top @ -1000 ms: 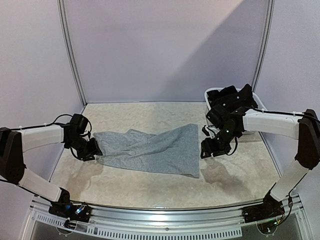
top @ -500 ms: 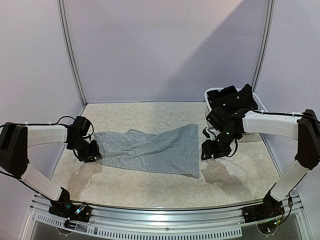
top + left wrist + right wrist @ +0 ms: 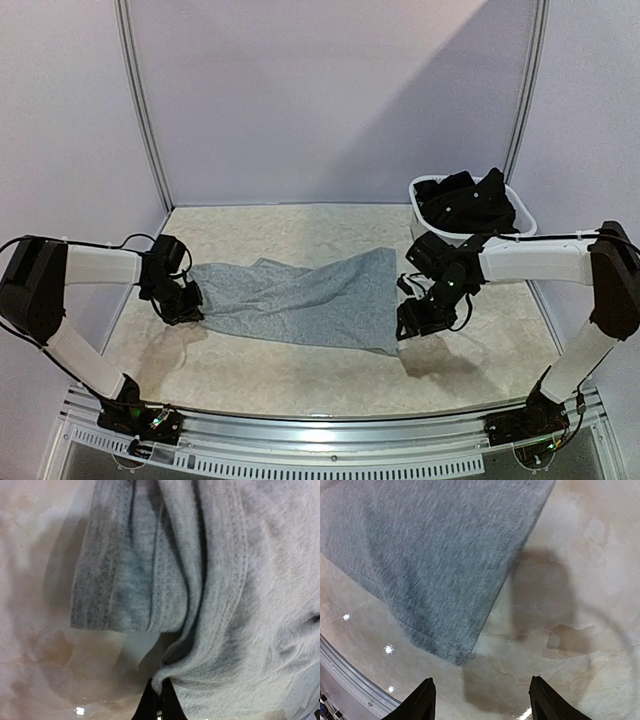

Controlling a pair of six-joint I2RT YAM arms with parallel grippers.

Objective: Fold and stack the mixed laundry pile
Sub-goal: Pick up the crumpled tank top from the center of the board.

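The light grey top (image 3: 300, 300) lies spread across the desk (image 3: 300, 375), wrinkled, its left end bunched into folds. Black garments (image 3: 465, 200) sit heaped in the white basket (image 3: 420, 182) at the far right.

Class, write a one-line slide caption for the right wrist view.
Open right gripper hovers over a corner of the grey top on the table.

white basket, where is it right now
Top view: the white basket sits at the far right corner of the table, full of black clothes, beyond the right arm.

Left tool (image 3: 187, 303) clamped on grey top (image 3: 300, 300); right tool (image 3: 417, 322) spread, hovering.
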